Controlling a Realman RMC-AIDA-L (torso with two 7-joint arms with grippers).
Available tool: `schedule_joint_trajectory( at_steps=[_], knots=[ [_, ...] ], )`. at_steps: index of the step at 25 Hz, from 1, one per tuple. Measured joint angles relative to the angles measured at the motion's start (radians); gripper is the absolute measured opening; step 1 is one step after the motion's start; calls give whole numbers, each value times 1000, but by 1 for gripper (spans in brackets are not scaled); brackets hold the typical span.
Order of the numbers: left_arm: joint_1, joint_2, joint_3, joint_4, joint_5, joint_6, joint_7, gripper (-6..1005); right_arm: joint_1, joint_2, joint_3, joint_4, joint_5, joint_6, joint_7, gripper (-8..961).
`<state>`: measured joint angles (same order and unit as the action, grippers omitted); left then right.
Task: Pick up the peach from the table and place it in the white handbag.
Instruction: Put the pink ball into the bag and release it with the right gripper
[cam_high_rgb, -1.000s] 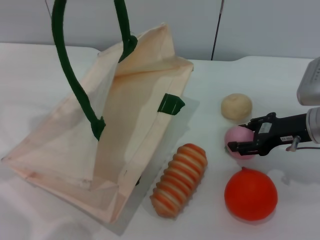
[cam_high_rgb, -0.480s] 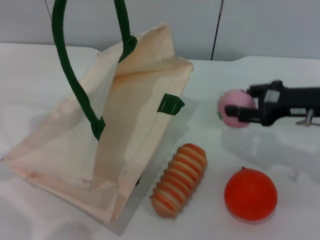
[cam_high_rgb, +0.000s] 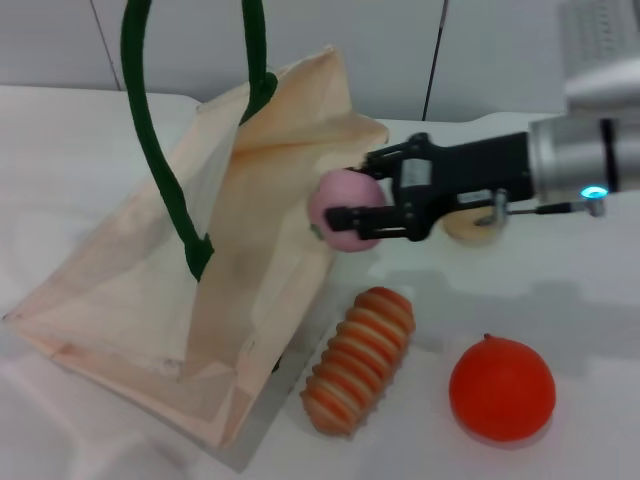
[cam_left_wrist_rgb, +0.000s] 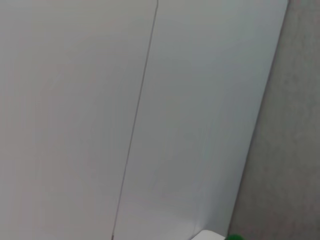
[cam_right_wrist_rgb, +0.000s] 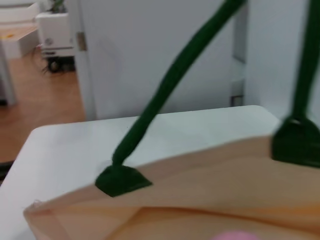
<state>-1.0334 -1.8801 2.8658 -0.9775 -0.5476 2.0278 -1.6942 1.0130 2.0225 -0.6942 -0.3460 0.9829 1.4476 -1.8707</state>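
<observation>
Head view: we see the white table (cam_high_rgb: 90, 130) carrying, largest first, the white handbag (cam_high_rgb: 150, 300), which lies tilted with its mouth open toward the right and its dark green handles (cam_high_rgb: 150, 160) rising out of the top of the picture. Next in size is the right arm, reaching in from the right edge above the table; its black right end effector (cam_high_rgb: 350, 195) is closed on the peach (cam_high_rgb: 340, 224), which is held off the table at the bag's open mouth, just over the near right rim. Below it, an orange fruit (cam_high_rgb: 501, 389) rests near the front right, well apart from the bag. A ribbed orange-and-cream roll (cam_high_rgb: 358, 360) lies just beside the bag's lower right edge, under the held peach. A cream-beige ball (cam_high_rgb: 470, 228) sits mostly hidden behind the right arm.

Right wrist view: we see the bag's rim and the handle anchors close below the camera, and a sliver of the pink peach (cam_right_wrist_rgb: 235, 236) at the frame edge.

Left wrist view: we see only a wall; the left end effector does not show.
</observation>
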Motion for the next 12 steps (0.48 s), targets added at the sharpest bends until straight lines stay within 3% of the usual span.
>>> schedule_joint_trajectory(
  at_steps=[12],
  knots=[
    [-27, -5, 1, 2, 2, 0, 1, 233, 153, 18, -10, 194, 4, -244, -36, 479]
  ],
)
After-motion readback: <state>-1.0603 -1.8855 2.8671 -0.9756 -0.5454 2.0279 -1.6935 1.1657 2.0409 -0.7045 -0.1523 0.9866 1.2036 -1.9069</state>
